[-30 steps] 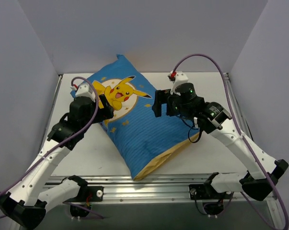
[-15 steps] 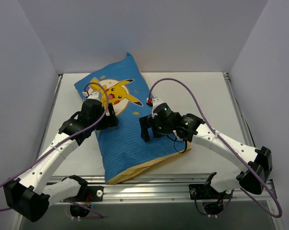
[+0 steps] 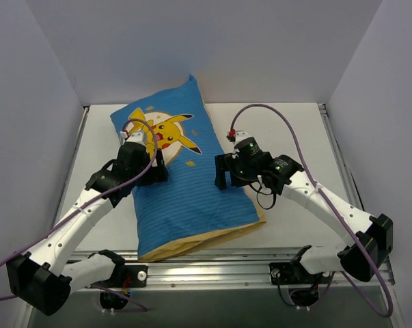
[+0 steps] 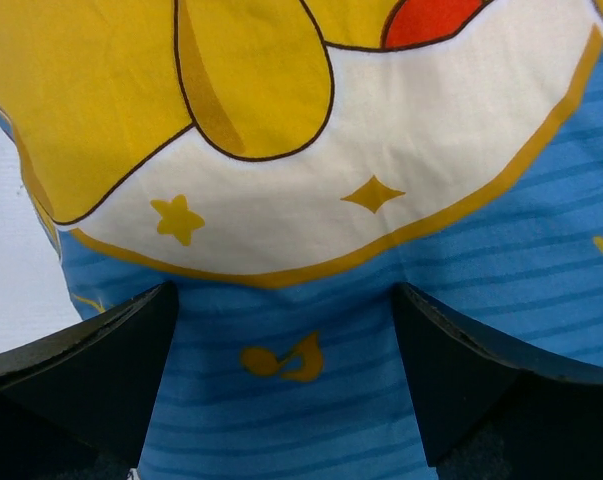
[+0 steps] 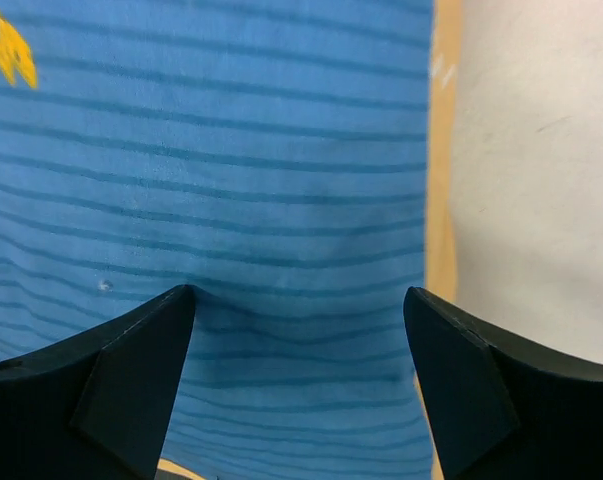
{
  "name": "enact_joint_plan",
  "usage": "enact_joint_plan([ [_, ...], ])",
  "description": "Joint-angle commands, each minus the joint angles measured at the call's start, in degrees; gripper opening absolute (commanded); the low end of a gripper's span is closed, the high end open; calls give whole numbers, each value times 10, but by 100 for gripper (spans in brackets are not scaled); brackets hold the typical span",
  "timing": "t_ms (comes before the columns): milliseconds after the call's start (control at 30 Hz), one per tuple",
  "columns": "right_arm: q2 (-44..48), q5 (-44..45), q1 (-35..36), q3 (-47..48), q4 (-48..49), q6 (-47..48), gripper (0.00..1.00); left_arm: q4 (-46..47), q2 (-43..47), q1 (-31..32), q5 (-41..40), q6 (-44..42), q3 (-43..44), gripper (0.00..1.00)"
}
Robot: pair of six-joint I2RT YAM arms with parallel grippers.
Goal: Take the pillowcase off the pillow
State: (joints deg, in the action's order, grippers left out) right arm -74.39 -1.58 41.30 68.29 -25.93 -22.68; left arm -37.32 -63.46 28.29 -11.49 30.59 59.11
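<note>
1. Top external: the pillowcase (image 3: 192,198) lies slantwise on the table (image 3: 294,130), plump and filled. The Pikachu print (image 3: 166,130) is at its far-left end. The yellow lining (image 3: 192,242) shows at the open end, near the table's front edge.
2. The left arm (image 3: 76,219) stretches from its near-left base up and inward. Its wrist is bent over the case's left side, just below the print.
3. Left gripper (image 3: 158,169): jaws spread wide, nothing clamped. In the left wrist view both fingers (image 4: 91,380) sit down on the blue cloth, with a small yellow music note (image 4: 281,358) between them.
4. The right arm (image 3: 328,205) reaches leftward from its near-right base. Its wrist is at the case's right edge, about mid-length.
5. Right gripper (image 3: 221,172): jaws wide apart, released. In the right wrist view the tips rest on striped blue fabric beside the yellow edge, with bare table to the right.
</note>
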Motion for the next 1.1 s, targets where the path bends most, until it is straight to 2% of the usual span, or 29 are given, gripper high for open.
enact_joint_plan([
  [0,-33,-62,3,-15,24,-7,80,4,-16,-3,22,-4,-28,97],
  [100,-78,-75,3,-7,55,7,75,10,-15,-2,67,35,-69,100],
  [133,-90,-72,3,4,71,14,70,20,-6,0,83,49,-84,100],
  [167,-104,-69,2,13,79,22,68,29,-1,0,97,79,-100,94],
  [200,-134,-67,-2,23,88,31,65,37,5,4,108,93,-117,93],
  [233,-150,-64,-4,35,101,45,58,57,19,11,115,106,-148,93],
  [333,-224,-68,-22,104,123,59,49,84,33,17,111,119,-174,93],
  [433,-291,-55,-45,187,127,69,47,97,18,12,83,84,-154,93],
  [500,-333,-44,-60,262,107,75,46,91,-2,11,81,38,-97,93],
  [567,-342,-27,-78,295,89,78,46,75,-32,17,95,-10,-26,93],
  [600,-333,-24,-85,302,88,78,47,67,-39,30,96,-28,-7,93],
  [667,-309,-12,-107,293,91,76,55,63,-47,56,88,-78,20,93],
  [733,-262,-6,-123,264,81,74,66,54,-55,112,55,-109,48,94],
  [767,-228,5,-132,253,72,73,68,49,-58,136,40,-134,57,94],
  [800,-207,11,-136,239,64,70,71,42,-63,186,5,-144,72,94],
  [900,-113,40,-149,146,55,54,74,30,-74,262,-56,-159,92,94],
  [933,-90,39,-154,118,57,36,75,27,-87,308,-95,-158,105,94],
  [967,-38,40,-158,60,58,25,75,22,-96,332,-115,-152,114,95],
  [1033,12,43,-172,5,62,-14,77,15,-131,373,-169,-147,140,95],
  [1067,57,43,-176,-48,65,-29,77,15,-143,411,-187,-148,149,94],
])
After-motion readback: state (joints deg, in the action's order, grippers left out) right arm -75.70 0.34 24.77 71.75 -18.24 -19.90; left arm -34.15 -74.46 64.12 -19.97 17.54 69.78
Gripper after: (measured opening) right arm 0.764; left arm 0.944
